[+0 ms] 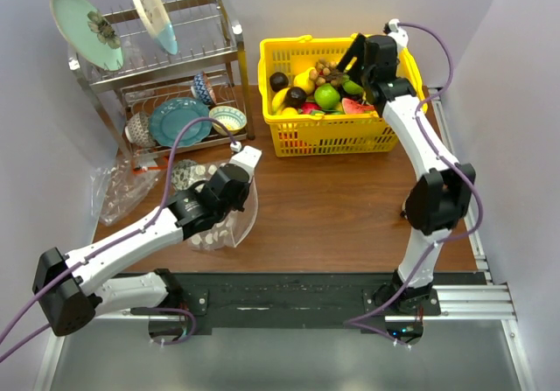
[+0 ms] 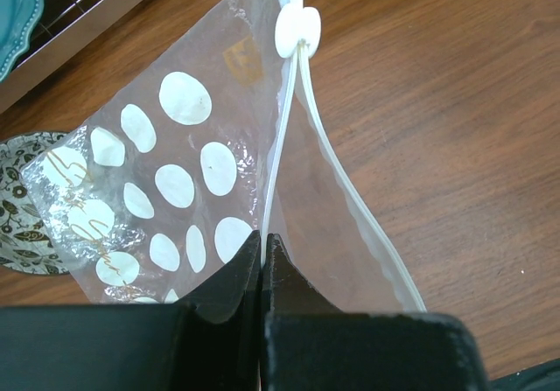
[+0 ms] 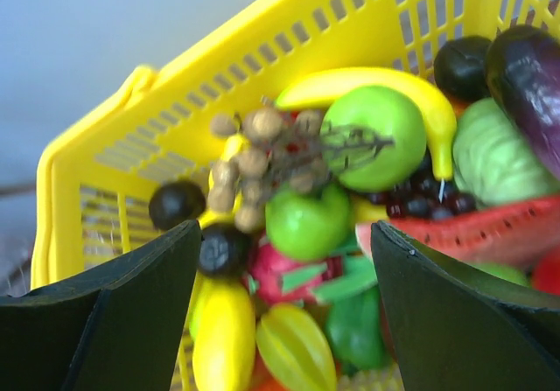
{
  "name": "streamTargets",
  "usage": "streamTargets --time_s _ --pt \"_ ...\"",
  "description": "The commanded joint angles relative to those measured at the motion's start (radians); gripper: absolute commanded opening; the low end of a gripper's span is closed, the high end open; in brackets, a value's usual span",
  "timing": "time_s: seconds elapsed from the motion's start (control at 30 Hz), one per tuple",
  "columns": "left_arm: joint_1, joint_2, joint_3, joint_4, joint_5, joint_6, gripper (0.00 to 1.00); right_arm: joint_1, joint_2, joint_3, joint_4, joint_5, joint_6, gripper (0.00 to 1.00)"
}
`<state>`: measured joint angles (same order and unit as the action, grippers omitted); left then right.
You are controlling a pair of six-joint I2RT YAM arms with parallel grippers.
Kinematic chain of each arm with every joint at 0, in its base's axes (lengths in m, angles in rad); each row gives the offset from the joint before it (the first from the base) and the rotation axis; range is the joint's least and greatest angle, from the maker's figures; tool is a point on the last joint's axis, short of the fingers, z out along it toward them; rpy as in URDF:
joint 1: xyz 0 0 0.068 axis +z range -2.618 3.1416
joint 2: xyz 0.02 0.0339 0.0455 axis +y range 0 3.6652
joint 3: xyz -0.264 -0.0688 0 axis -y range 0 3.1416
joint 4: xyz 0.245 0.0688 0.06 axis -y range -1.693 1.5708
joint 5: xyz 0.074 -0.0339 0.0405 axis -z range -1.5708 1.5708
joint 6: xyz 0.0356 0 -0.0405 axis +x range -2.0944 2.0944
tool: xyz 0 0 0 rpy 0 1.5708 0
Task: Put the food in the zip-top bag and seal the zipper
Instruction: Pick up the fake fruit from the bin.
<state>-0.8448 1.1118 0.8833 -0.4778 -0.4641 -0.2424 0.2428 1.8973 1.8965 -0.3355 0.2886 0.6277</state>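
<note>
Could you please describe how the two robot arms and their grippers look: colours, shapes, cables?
The left arm and the right arm have white tubular links joined by bulky black joint housings. A thin purple cable loops along each. The left gripper and the right gripper each carry two matte black, wedge-shaped fingers. I see no markings.

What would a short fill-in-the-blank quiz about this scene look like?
1. The left gripper is clamped ___ on the zip-top bag's mouth edge.
2. The right gripper hangs open above the ___ basket holding the food.
3. Plates stand in a metal ___ beside the basket.
Missing words: shut; yellow; rack.
</note>
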Motion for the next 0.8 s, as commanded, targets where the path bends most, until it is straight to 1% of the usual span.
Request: streamTargets --time_s 0.0,0.17,0.3,0.33,0.37,0.4,0.43,0.47,0.5,0.57,0.6,0.7,0.77 --pt "0.0 -0.021 -0.012 0.051 -0.002 0.018 0.0 -0.04 0.091 0.111 0.11 -0.023 0.131 0.82" --pt "0.001 -0.013 -0.009 0.056 -0.002 0.022 0.0 -0.071 0.23 0.209 0.102 0.0 0.179 0.82" --pt "0.001 -0.015 -0.007 0.057 -0.011 0.025 0.0 -0.071 0.31 0.285 0.07 0.021 0.191 0.82" --pt "0.003 -0.018 -0.007 0.057 -0.015 0.025 0.0 -0.073 0.321 0.289 0.084 0.011 0.199 0.8" --pt "0.003 -0.02 -0.007 0.057 -0.016 0.025 0.0 -0.071 0.328 0.286 0.096 0.0 0.202 0.77" --pt "0.003 -0.023 -0.009 0.057 -0.021 0.025 0.0 -0.071 0.338 0.283 0.108 -0.011 0.202 0.68" --pt "0.003 -0.024 -0.012 0.057 -0.022 0.025 0.0 -0.071 0.338 0.28 0.125 -0.019 0.21 0.62" --pt "0.003 -0.026 -0.012 0.059 -0.024 0.025 0.0 -0.071 0.338 0.271 0.131 -0.038 0.21 0.54" --pt "0.001 -0.026 -0.012 0.059 -0.027 0.025 0.0 -0.071 0.327 0.263 0.142 -0.045 0.21 0.37" --pt "0.007 -0.029 -0.01 0.062 -0.022 0.025 0.0 -0.073 0.307 0.234 0.182 -0.066 0.204 0.24" --pt "0.012 -0.029 -0.01 0.062 -0.009 0.028 0.0 -0.071 0.299 0.227 0.191 -0.075 0.196 0.16" --pt "0.027 -0.032 -0.009 0.067 0.004 0.028 0.0 -0.073 0.253 0.193 0.193 -0.092 0.184 0.04" --pt "0.036 -0.035 -0.012 0.068 0.013 0.026 0.0 -0.071 0.214 0.165 0.204 -0.095 0.159 0.0"
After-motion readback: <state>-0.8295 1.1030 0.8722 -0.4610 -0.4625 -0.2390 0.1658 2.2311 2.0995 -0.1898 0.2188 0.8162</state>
